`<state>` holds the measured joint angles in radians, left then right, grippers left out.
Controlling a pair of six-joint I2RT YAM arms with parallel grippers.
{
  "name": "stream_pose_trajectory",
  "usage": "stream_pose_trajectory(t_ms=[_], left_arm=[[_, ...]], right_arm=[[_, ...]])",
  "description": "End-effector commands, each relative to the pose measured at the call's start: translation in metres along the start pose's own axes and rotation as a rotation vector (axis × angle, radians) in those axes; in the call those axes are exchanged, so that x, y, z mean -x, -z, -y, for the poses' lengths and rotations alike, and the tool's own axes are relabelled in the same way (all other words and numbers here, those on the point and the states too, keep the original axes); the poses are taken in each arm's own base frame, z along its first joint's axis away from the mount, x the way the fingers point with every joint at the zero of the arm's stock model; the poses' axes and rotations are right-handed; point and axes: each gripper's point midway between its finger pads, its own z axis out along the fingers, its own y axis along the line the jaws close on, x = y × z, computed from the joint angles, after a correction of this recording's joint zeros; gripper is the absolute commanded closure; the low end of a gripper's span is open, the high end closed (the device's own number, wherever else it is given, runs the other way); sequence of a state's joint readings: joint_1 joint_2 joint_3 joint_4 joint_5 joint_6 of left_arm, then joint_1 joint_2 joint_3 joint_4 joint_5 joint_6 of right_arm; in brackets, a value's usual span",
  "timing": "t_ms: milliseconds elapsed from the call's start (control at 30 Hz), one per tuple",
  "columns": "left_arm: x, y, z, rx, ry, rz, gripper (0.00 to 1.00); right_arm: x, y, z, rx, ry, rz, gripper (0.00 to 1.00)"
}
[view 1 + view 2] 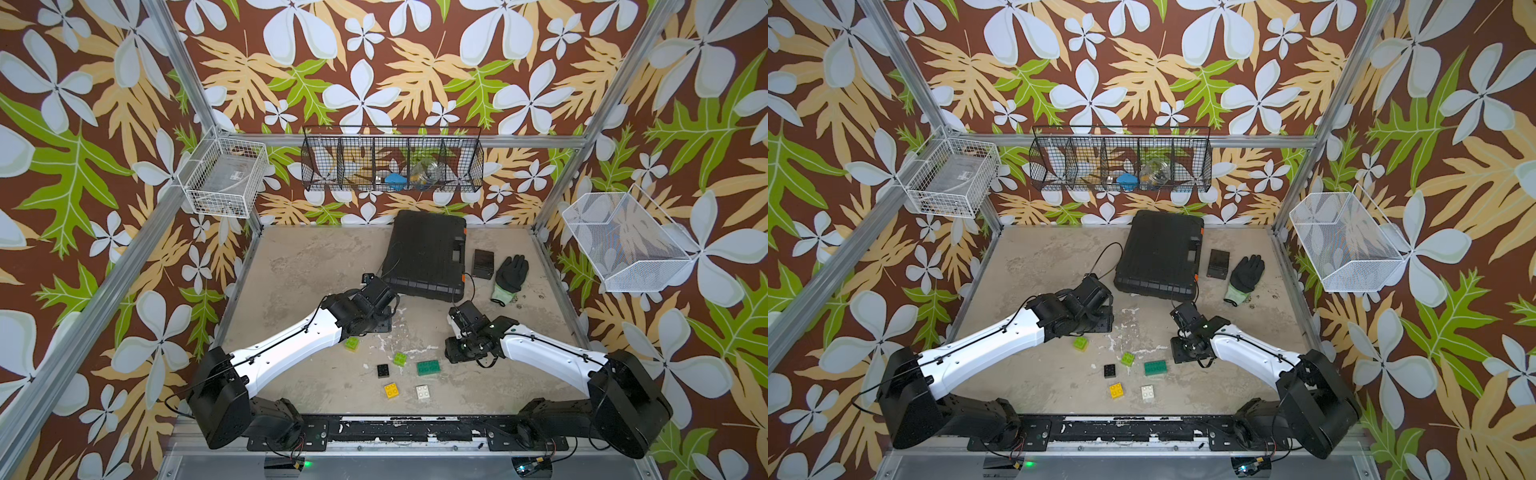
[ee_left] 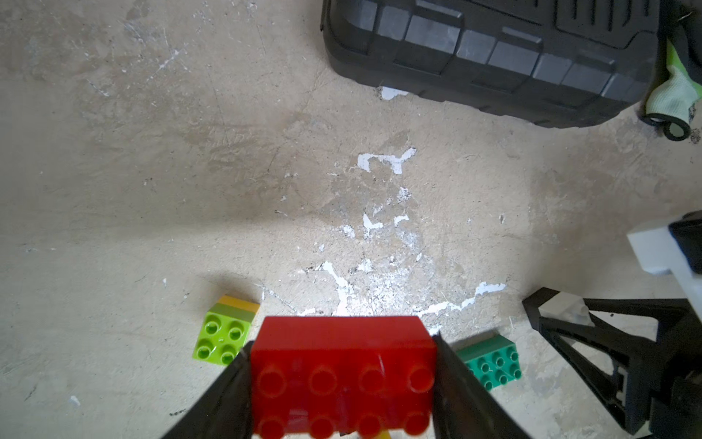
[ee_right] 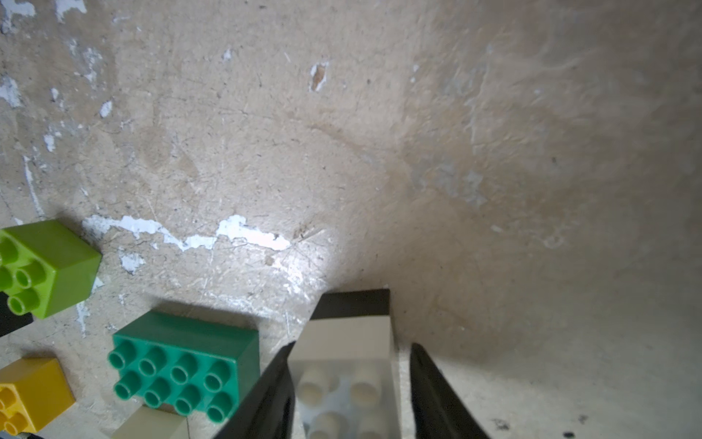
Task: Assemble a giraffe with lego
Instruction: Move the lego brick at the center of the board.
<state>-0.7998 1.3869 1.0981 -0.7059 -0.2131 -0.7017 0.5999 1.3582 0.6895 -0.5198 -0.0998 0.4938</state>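
Clamped on red brick [image 2: 342, 365] with left pincer [image 2: 342, 342], studs exposed, likely as base. Straddling white brick [image 3: 342, 384] with right pincer [image 3: 353, 346]; cannot tell if gripped.

Black case [image 1: 424, 253], small box [image 1: 483, 264], glove [image 1: 509, 274]

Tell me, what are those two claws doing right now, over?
Left gripper shut on long red studded plastic brick. Right gripper straddles white square brick atop black brick; grip unclear. Long dark green brick lies close beside.
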Motion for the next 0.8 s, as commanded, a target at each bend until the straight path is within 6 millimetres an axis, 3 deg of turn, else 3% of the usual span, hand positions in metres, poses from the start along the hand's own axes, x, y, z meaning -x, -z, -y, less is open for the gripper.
stream_pose_trajectory(t_ms=[0,167,300,467,600,767], left_arm=[[0.000,0.003,-0.011,0.022,0.006,0.004,0.58],[0.002,0.007,-0.021,0.031,0.024,0.014,0.58],[0.003,0.013,-0.029,0.042,0.040,0.019,0.58],[-0.004,0.018,-0.044,0.065,0.067,0.017,0.58],[-0.012,0.020,-0.055,0.079,0.092,0.012,0.58],[-0.021,0.020,-0.061,0.080,0.100,-0.006,0.58]], right_arm=[[0.008,0.000,-0.003,0.009,0.008,0.021,0.62],[0.010,-0.002,-0.005,0.012,0.010,0.016,0.74],[0.026,0.003,-0.016,0.033,0.013,0.043,0.80],[0.055,0.008,-0.058,0.072,0.080,0.069,0.80],[0.065,-0.009,-0.097,0.105,0.153,0.033,0.80],[0.071,-0.027,-0.119,0.115,0.191,0.001,0.79]])
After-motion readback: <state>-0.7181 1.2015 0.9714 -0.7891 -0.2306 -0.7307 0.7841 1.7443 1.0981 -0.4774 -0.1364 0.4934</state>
